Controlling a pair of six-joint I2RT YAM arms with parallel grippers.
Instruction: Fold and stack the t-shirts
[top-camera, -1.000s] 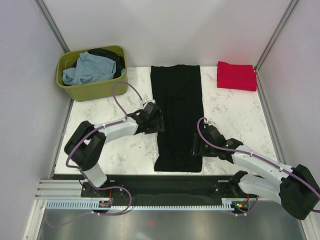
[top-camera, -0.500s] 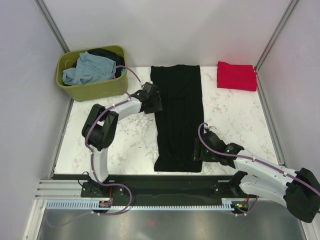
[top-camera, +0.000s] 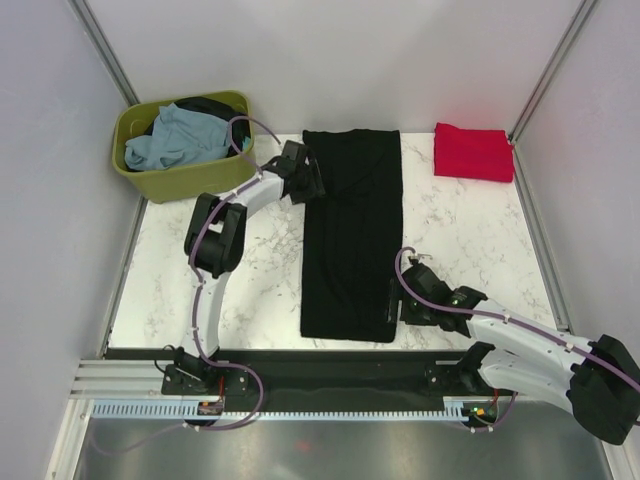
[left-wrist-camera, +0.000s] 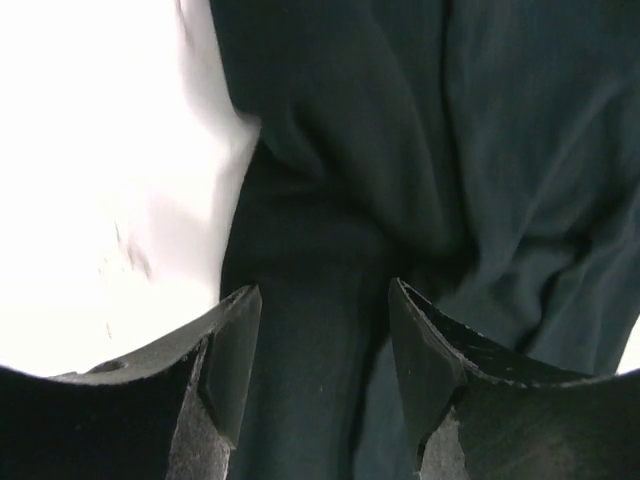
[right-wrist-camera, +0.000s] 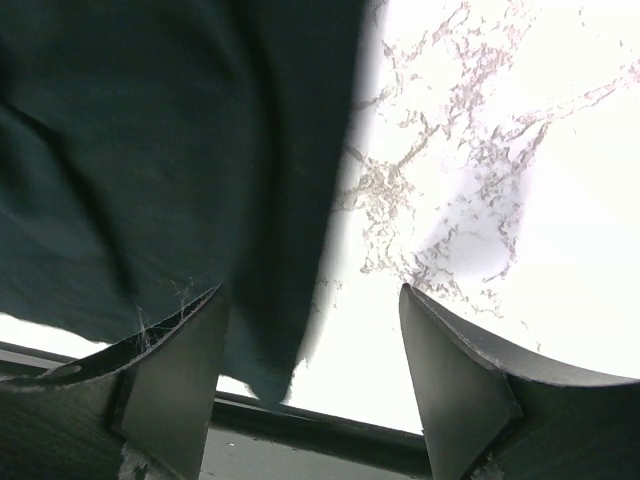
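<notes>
- Black cloth shows in the gap between the left jaws, which stand partly apart and are not closed on it. They hang over the left long edge of the black t-shirt (left-wrist-camera: 420, 150), near its far end.
- Just to the left of those jaws lies the bare white desk (left-wrist-camera: 100, 150).
- The right jaws are spread wide and grip nothing. They sit low over the same shirt's right long edge, close to its near corner. One side is above black cloth (right-wrist-camera: 150, 130), the other above marbled desk (right-wrist-camera: 480, 150).
- Between the two pairs of jaws, the black t-shirt (top-camera: 352, 235) lies flat as a long narrow strip running from the far side of the desk (top-camera: 470, 230) to its near edge.
- Further left of the left jaws stands an olive-green tub (top-camera: 185, 178). It holds a crumpled pale blue-grey t-shirt (top-camera: 175, 138), with a dark t-shirt (top-camera: 225, 112) behind it.
- Far beyond the right jaws, in the far right corner, a red t-shirt (top-camera: 473, 152) lies folded, well apart from the black one.
</notes>
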